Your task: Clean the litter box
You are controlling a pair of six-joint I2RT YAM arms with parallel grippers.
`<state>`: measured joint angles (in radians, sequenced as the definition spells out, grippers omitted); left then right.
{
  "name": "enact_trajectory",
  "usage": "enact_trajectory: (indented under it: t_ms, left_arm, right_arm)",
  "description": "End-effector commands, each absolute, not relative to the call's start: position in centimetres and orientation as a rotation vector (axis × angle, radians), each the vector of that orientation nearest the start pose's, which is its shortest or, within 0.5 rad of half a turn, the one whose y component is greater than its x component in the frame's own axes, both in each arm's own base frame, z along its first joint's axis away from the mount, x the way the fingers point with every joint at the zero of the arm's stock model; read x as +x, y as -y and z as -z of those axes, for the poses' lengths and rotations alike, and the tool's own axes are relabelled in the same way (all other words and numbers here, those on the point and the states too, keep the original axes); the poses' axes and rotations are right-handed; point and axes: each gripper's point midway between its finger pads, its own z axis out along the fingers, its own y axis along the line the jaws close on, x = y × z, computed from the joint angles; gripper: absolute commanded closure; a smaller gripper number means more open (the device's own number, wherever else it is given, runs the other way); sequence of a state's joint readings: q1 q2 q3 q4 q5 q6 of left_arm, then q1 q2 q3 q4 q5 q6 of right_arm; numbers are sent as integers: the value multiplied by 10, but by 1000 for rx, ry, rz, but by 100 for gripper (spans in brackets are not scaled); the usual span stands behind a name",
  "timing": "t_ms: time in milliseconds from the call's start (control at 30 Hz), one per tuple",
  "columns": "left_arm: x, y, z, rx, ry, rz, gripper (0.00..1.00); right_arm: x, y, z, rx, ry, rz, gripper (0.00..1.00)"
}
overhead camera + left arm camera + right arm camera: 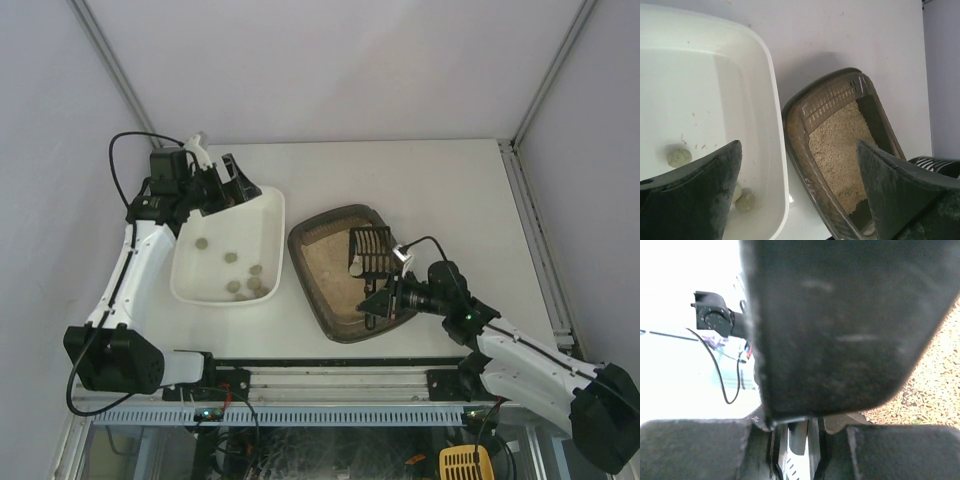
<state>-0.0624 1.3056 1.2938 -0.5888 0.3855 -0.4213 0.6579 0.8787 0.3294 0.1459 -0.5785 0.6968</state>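
A white table (440,180) stands enclosed by pale lilac-grey walls (330,60), evenly lit.

The white tray (195,270) crowds the litter box (303,262) on the left; bare table (450,200) opens to its right.

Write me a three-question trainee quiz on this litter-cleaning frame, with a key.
1. True or false: the right gripper holds the scoop above the white tray.
2. Where do the greenish round clumps lie? A. in the white tray; B. in the litter box; C. on the table.
3. Fill in: the gripper with its fingers spread wide apart is the ___ one.
Key: 1 false, the scoop is above the litter box; 2 A; 3 the left gripper.
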Motion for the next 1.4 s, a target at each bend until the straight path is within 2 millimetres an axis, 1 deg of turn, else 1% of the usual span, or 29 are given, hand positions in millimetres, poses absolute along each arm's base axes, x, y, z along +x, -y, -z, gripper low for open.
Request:
enact_trajectory:
  t_ms: [0, 67, 100, 167, 233, 300, 367, 400, 467, 533, 600, 667, 700, 767, 800, 867, 900, 933, 967, 1000, 1033, 1067, 1167, 1200, 1300, 1333, 1367]
  left_arm:
    - [353, 105, -272, -106, -2132, 674, 0]
    - [354, 101, -264, -126, -2154, 645, 1]
    - [355, 99, -261, -138, -2161, 629, 1]
    - [357, 98, -258, -152, -2169, 624, 2]
    - [358, 102, -256, -153, -2174, 655, 2]
    - [357, 106, -255, -148, -2180, 672, 3]
    - [358, 107, -252, -148, -2189, 675, 3]
    - [358, 108, -251, -149, -2193, 676, 3]
    - [359, 109, -249, -150, -2196, 679, 4]
    - [359, 109, -249, -149, -2197, 680, 4]
    - [358, 109, -250, -148, -2196, 683, 4]
    - [359, 110, -250, -146, -2195, 686, 5]
    - [358, 110, -250, -145, -2195, 687, 5]
    - [358, 110, -250, -145, -2197, 689, 5]
    - [358, 110, -250, -147, -2195, 689, 5]
    - [358, 110, -252, -145, -2191, 687, 5]
    - [358, 109, -252, -146, -2189, 684, 5]
    - [357, 109, -253, -145, -2188, 683, 5]
    - [357, 109, -253, -144, -2188, 682, 5]
    - [357, 109, -253, -144, -2188, 683, 5]
    - [357, 109, -253, -143, -2187, 684, 5]
    - [357, 110, -254, -142, -2186, 685, 5]
    - [356, 110, -255, -137, -2183, 690, 6]
    - [355, 110, -256, -135, -2180, 687, 6]
    - [355, 109, -255, -135, -2182, 677, 6]
    - [355, 108, -255, -134, -2182, 674, 6]
    - [355, 108, -255, -135, -2182, 674, 6]
  right_arm:
    - [150, -263, -154, -266, -2017, -1461, 100]
    - [140, -274, -155, -300, -2036, -1487, 100]
    - [139, -275, -157, -280, -2039, -1507, 100]
    - [147, -270, -163, -163, -2000, -1546, 100]
    - [154, -268, -165, -64, -1973, -1546, 100]
    - [145, -282, -169, -118, -2001, -1539, 100]
    - [129, -298, -175, -208, -2018, -1612, 100]
    - [127, -300, -179, -200, -1999, -1661, 100]
    - [136, -292, -187, -96, -1932, -1724, 100]
    - [147, -284, -194, -5, -1893, -1745, 100]
    - [148, -290, -196, -46, -1930, -1700, 100]
    - [142, -302, -200, -119, -1969, -1690, 100]
    - [139, -306, -204, -139, -1974, -1724, 100]
    - [138, -308, -208, -103, -1977, -1824, 100]
    - [140, -305, -207, -62, -1974, -1872, 100]
    - [147, -300, -211, 46, -1915, -1963, 100]
    - [148, -301, -206, 86, -1945, -1986, 100]
    - [146, -307, -200, 88, -1999, -2003, 100]
    - [141, -316, -200, 53, -2029, -2037, 100]
    - [133, -324, -206, -2, -2029, -2093, 100]
    - [131, -328, -208, -20, -2027, -2140, 100]
    - [133, -327, -209, 1, -2015, -2186, 100]
    - [151, -313, -205, 187, -1943, -2262, 100]
    - [153, -316, -202, 197, -1961, -2272, 100]
    - [135, -344, -204, 30, -2027, -2311, 100]
    - [134, -347, -206, 8, -2019, -2324, 100]
    - [139, -343, -208, 33, -1995, -2326, 100]
